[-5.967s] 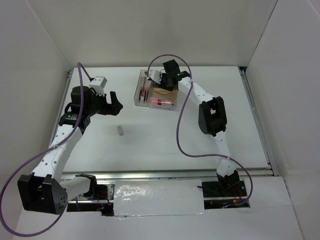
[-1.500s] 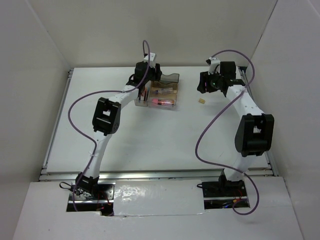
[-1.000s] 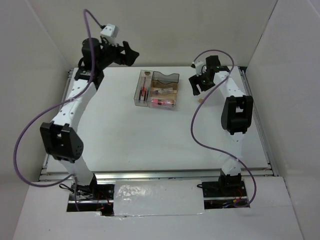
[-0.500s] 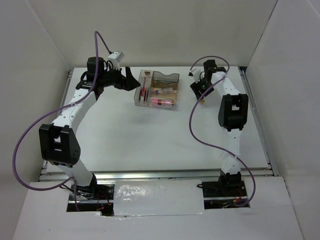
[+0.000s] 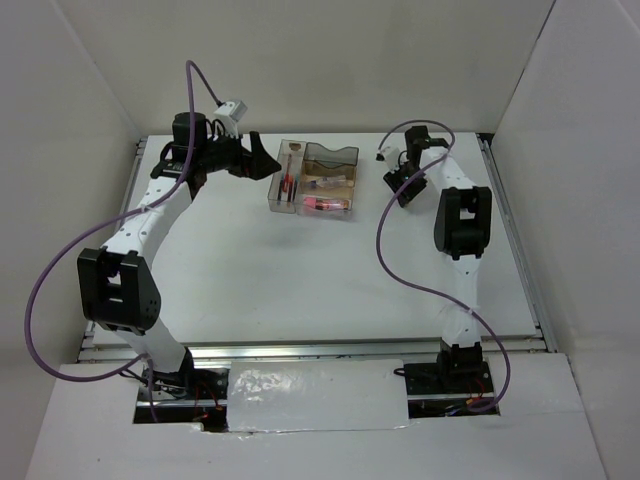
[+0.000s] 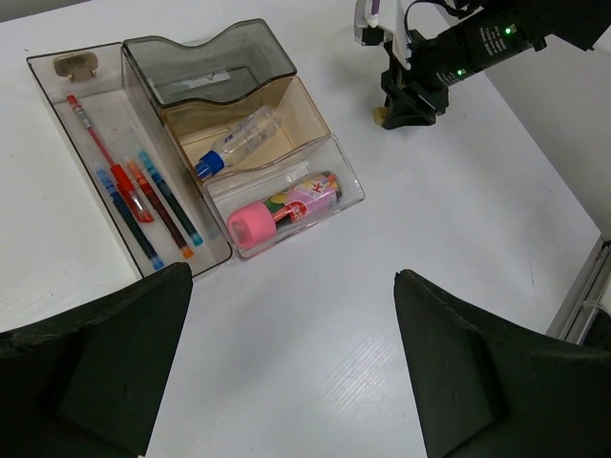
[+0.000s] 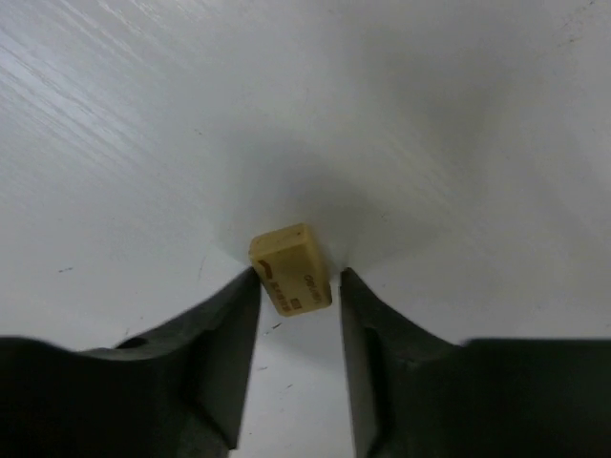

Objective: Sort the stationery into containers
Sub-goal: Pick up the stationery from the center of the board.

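Right wrist: one beige block (image 7: 289, 267)

Unreadable: print on beige block (image 7: 291, 269) | Unclear: whether flanking fingers (image 7: 224, 339) touch it | Hidden overhead: block, beneath right gripper (image 5: 405, 189) | Cut off: left gripper (image 6: 291, 277) finger roots, lower edge

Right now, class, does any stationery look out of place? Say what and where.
Yes: one beige block lies loose on the table, right of the organizer tray, flanked by the right hand; pens, bottle and tube sit in compartments.
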`<state>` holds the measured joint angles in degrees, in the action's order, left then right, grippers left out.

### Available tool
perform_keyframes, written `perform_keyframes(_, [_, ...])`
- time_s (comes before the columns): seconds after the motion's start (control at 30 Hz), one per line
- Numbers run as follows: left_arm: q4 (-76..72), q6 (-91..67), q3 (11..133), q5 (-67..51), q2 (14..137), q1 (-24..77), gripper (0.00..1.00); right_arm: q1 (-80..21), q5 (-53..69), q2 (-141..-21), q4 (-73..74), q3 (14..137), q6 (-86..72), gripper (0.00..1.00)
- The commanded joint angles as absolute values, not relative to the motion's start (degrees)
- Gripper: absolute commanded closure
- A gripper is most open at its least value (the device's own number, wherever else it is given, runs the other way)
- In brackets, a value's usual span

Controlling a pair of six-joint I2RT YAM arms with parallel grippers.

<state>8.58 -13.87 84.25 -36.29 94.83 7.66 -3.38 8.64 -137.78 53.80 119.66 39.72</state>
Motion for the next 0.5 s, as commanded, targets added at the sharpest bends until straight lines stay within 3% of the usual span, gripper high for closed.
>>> perform_keyframes(0.0, [7.0,-14.1,84.9,-36.5,94.1,7.7,0.01,-3.2,8.1,-139.1,55.8,122.4,42.0,0.58])
perform_keyframes(0.13, [6.6,-14.5,83.0,-35.8,93.0,7.6,0.01,-3.7,9.0,-138.9,56.5,123.5,42.6,0.74])
perform_keyframes(0.3, [6.6,-15.8,81.2,-31.9,91.6,7.5,0.01,-6.4,13.2,-133.5,57.0,126.4,41.7,0.80])
perform_keyframes(0.47, [5.7,-17.0,80.2,-30.7,92.1,7.5,0.01,-11.9,14.0,-126.7,42.7,125.2,36.2,0.91])
